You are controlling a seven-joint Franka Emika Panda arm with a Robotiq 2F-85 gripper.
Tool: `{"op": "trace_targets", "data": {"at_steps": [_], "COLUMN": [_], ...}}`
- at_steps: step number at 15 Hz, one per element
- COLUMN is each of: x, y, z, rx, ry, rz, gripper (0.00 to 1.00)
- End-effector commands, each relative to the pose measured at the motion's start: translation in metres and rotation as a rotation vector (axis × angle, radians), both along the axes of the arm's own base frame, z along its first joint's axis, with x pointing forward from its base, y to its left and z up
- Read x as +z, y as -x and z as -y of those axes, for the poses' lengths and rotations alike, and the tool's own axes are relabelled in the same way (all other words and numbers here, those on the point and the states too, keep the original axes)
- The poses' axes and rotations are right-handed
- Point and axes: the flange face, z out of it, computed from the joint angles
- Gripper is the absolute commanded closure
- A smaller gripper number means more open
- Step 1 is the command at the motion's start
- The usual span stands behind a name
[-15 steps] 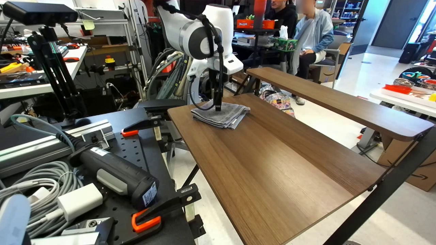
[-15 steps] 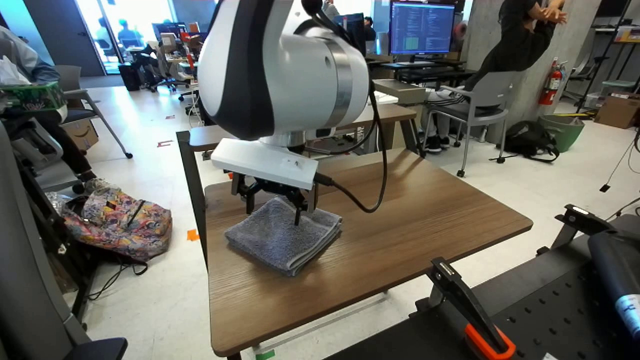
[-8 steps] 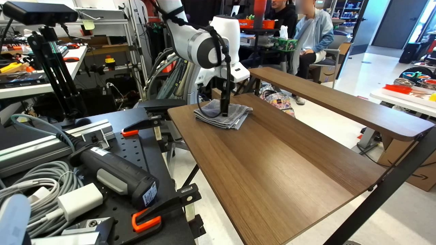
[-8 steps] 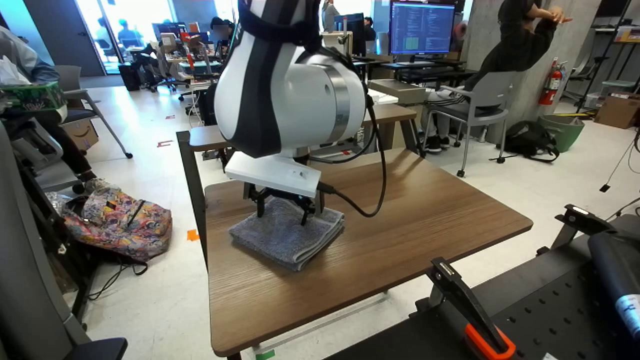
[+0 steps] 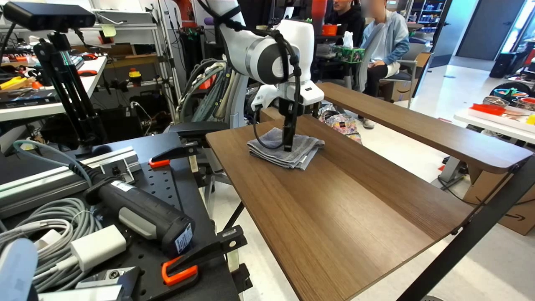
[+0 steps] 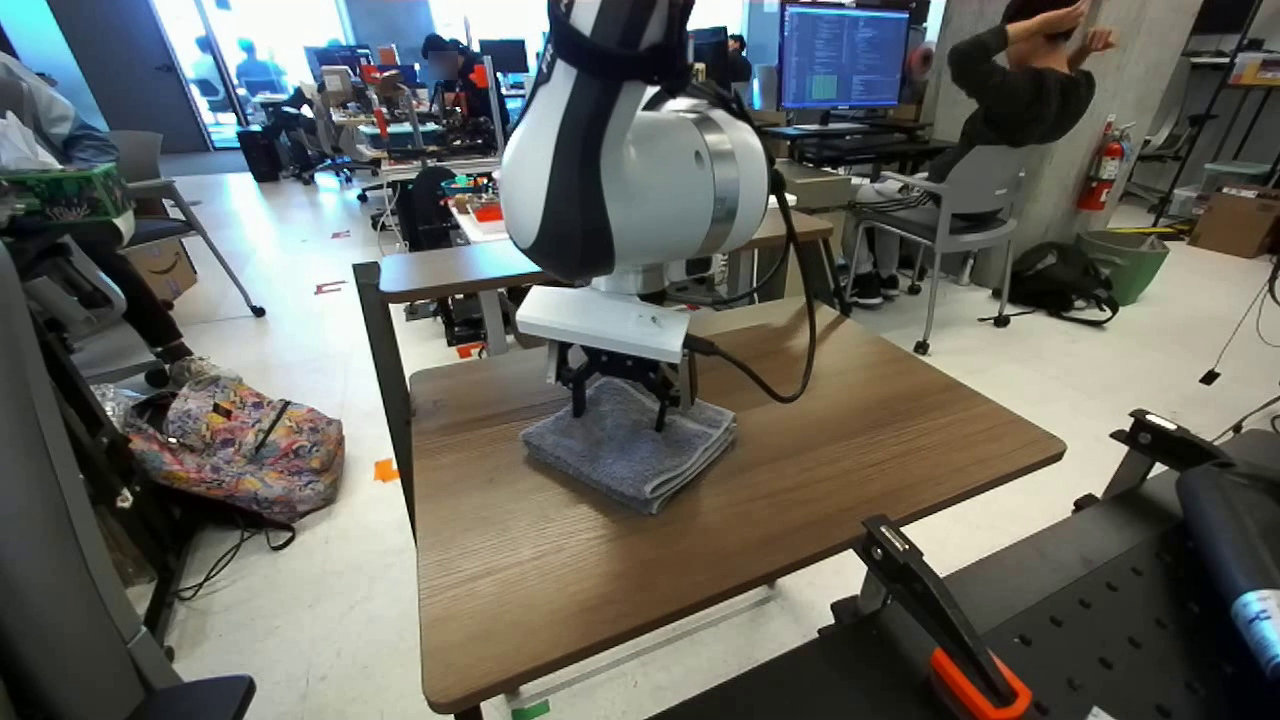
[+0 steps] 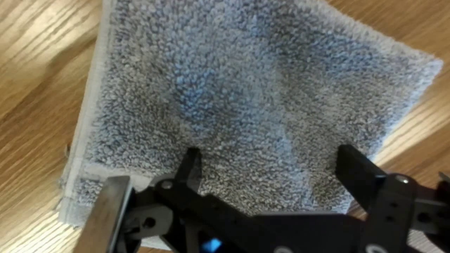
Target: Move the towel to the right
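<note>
Wrist view: a grey folded towel point(image 7: 225, 88) lies rumpled on a wood-grain worktop point(image 7: 38, 116), the robot's hand point(image 7: 269, 153) spread wide over it, two fingers point(image 7: 193, 165) well apart with their tips down at the fabric; whether they press into it cannot be told. In both exterior views the towel lies in layers, nearer one end of the worktop. In an exterior view, a cardboard carton point(image 5: 518, 219) bears a curved-arrow logo, and a white label point(image 5: 184, 239) marks a black handheld tool point(image 5: 142, 213), its print too small to read. A monitor point(image 6: 845, 55) in an exterior view glows with lines of text on blue, likewise illegible.
</note>
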Motion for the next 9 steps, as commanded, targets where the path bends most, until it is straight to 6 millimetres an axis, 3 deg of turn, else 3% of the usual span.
{"op": "trace_targets", "data": {"at_steps": [1,9], "x": [0.000,0.026], "y": [-0.010,-0.045], "z": [0.041,0.166], "rx": [-0.052,-0.260], "ry": [0.015,-0.040], "rz": [-0.046,-0.020], "gripper": [0.00,0.00]}}
